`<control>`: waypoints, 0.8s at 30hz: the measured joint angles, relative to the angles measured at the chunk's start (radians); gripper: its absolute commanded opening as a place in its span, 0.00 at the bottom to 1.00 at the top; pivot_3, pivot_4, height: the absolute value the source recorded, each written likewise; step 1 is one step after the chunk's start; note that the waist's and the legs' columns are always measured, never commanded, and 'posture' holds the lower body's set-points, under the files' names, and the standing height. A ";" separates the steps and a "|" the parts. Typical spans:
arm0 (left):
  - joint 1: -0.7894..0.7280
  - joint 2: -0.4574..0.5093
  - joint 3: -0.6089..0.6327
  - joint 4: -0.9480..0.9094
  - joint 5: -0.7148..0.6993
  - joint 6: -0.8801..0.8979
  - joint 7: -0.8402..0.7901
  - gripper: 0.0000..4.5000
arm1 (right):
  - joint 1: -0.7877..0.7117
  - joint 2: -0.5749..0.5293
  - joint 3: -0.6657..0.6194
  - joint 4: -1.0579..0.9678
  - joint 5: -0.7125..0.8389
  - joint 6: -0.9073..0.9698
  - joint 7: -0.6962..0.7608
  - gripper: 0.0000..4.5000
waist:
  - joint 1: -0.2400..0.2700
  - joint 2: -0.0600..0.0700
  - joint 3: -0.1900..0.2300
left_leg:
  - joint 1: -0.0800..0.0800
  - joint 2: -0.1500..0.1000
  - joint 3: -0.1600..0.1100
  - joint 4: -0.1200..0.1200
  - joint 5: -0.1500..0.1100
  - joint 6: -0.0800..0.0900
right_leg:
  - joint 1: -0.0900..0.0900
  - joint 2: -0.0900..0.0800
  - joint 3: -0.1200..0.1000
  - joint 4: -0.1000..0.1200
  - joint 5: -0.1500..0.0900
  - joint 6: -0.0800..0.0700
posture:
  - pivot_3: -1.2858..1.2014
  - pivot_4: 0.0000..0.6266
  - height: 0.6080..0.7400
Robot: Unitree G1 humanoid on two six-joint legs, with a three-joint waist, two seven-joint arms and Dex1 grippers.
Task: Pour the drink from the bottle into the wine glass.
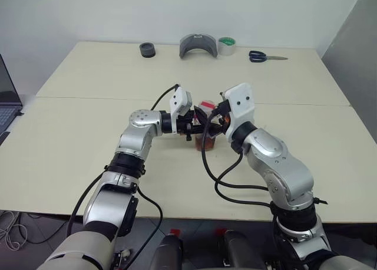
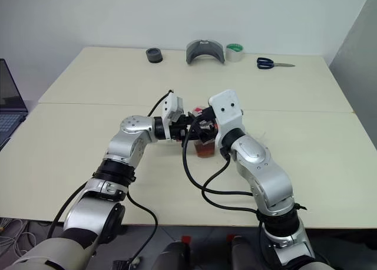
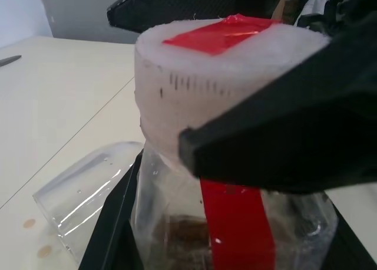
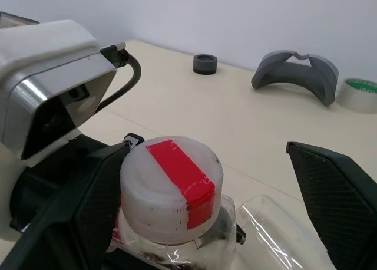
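Both grippers meet at the bottle (image 4: 177, 223)

Left gripper (image 1: 191, 127) fingers clench the bottle below its red-taped cap (image 4: 172, 187); right gripper (image 4: 206, 205) fingers straddle that cap, released. The wine glass (image 3: 88, 190) lies just beside the bottle on the tabletop (image 1: 88, 117).

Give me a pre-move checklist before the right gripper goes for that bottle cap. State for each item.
1. Bottle held steady: ok, the left gripper is shut on the bottle just below the cap.
2. Cap in place: ok, the white cap with its red tape strip sits on the neck.
3. Right gripper ready: ok, its fingers stand open on either side of the cap, not touching it.
4. Bottle upright: ok, the cap faces up.
5. Drink contained: ok, the brown liquid sits low in the bottle.
6. Wine glass ready to receive: cannot tell, a clear vessel beside the bottle looks tipped over.
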 measured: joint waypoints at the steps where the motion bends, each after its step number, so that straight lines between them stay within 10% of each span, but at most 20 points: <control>1: 0.000 0.000 0.000 0.000 0.000 0.000 0.001 0.40 | -0.001 0.005 0.002 0.003 0.000 0.000 0.003 0.82 | 0.000 0.000 0.000 | 0.000 0.000 0.000 0.000 0.000 0.000 | 0.000 0.000 0.000 0.000 0.000 0.000 | 0.52 0.24 1.00; 6: 0.000 0.000 0.000 0.000 0.001 -0.003 0.005 0.40 | -0.013 0.001 0.027 0.018 0.002 -0.013 0.029 0.44 | -0.003 0.000 0.000 | 0.000 0.000 0.000 0.000 0.000 0.000 | 0.000 0.000 0.000 0.000 0.000 0.000 | 0.52 0.24 1.00; 24: -0.007 0.001 -0.028 -0.004 0.003 -0.015 -0.047 0.40 | -0.227 -0.321 -0.049 0.424 0.235 -0.250 0.747 0.51 | -0.014 0.001 0.001 | 0.001 0.000 0.000 0.000 -0.001 0.003 | 0.001 0.000 0.000 0.000 0.001 0.001 | 0.52 0.24 1.00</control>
